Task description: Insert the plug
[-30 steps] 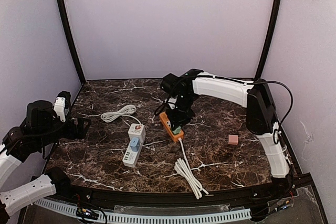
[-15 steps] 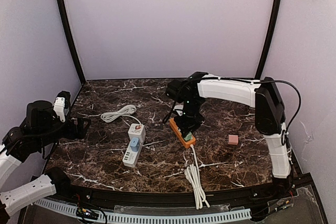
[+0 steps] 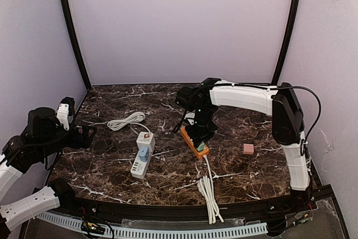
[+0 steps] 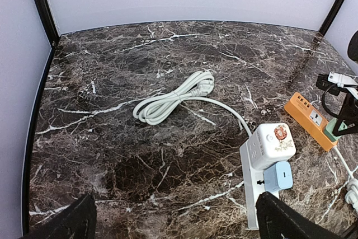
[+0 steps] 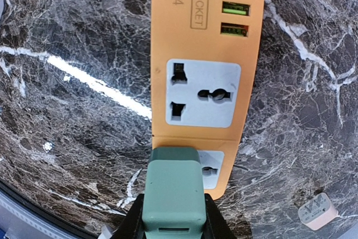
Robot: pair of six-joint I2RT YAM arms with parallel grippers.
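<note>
My right gripper point(image 3: 197, 131) is clamped on the green plug point(image 5: 173, 191), with 1 finger point(image 5: 133, 219) on each side of its body. The plug sits on the orange power strip point(image 5: 204, 71), over the one of its 2 sockets nearer the cable end, and covers that socket's left part. The other socket just beyond is bare, and 3 USB ports point(image 5: 236, 10) lie past it. I cannot tell whether the pins are seated. The strip lies flat and slanted on the desk point(image 3: 112, 166), a little right of the middle. Its white cable point(image 3: 206, 188) is bundled toward the near edge. A small pink block point(image 3: 248, 148) rests near the right edge, apart from the strip.

My left gripper point(image 3: 84, 135) hangs over the left edge with its jaws spread wide, holding nothing. Left of the middle lies a white power strip point(image 4: 254, 194) carrying a white cube adapter point(image 4: 271, 145) and a blue plug point(image 4: 278, 176). Its cord runs to a coil point(image 4: 173, 100) toward the far left corner.
</note>
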